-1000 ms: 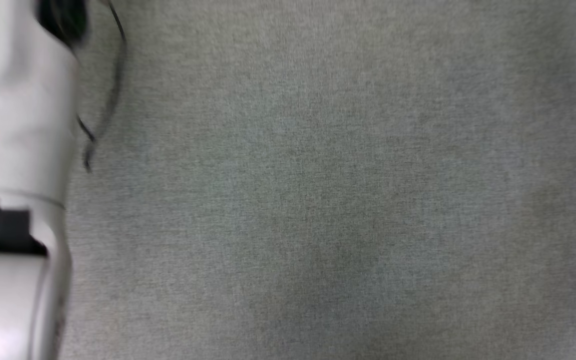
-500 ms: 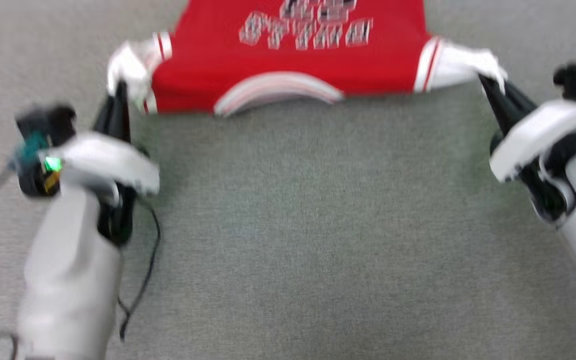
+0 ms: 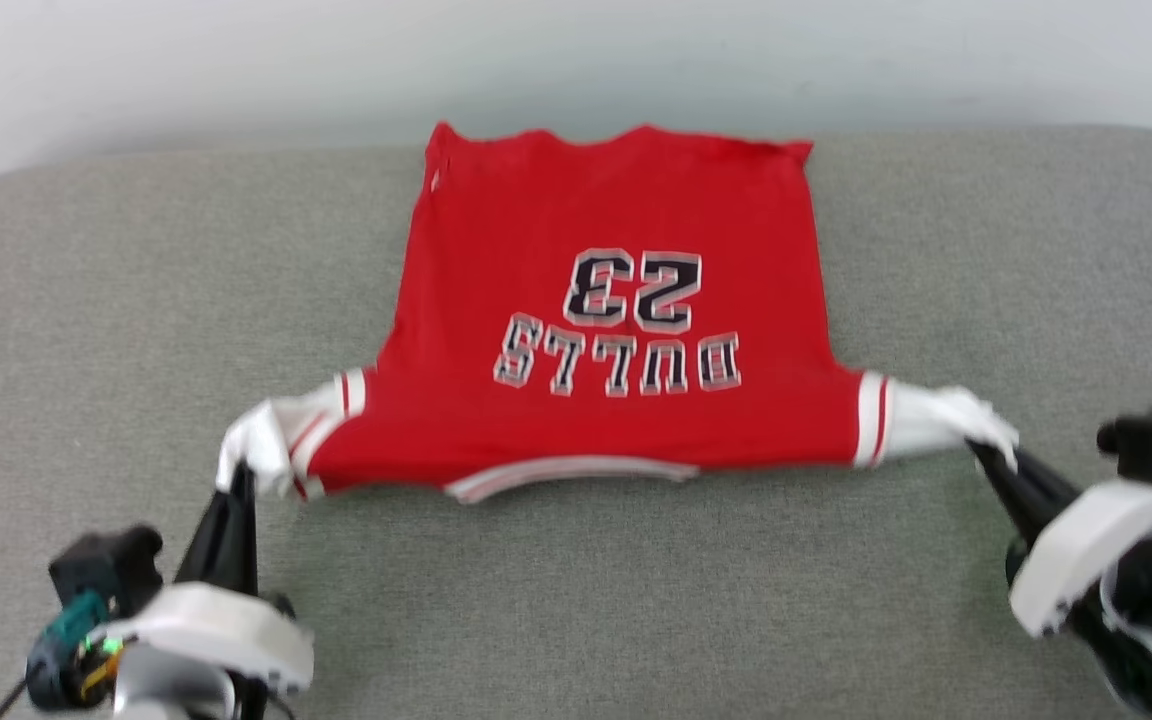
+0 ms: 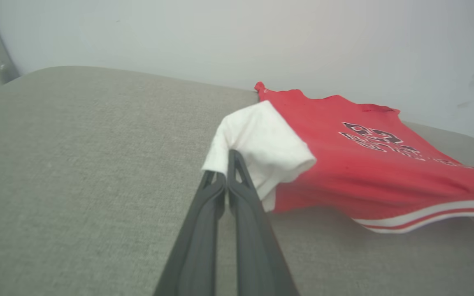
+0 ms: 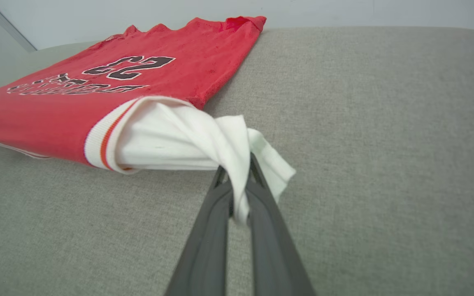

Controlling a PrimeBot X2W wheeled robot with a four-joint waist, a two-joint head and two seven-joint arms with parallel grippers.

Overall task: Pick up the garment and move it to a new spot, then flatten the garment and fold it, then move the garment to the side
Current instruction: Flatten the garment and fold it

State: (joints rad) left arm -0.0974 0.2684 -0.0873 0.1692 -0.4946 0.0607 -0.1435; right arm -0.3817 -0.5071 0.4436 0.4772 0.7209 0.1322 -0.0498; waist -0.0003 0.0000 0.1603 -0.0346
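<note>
Garment (image 3: 606, 330) is lying print-up on the grey fabric-covered counter (image 3: 136, 300), hem reaching the far edge by the pale wall (image 3: 576, 50), collar facing the near edge. Left tool (image 3: 236, 478) is pinching one white sleeve (image 3: 271, 440) tight, and right tool (image 3: 984, 452) is gripping the other.
</note>
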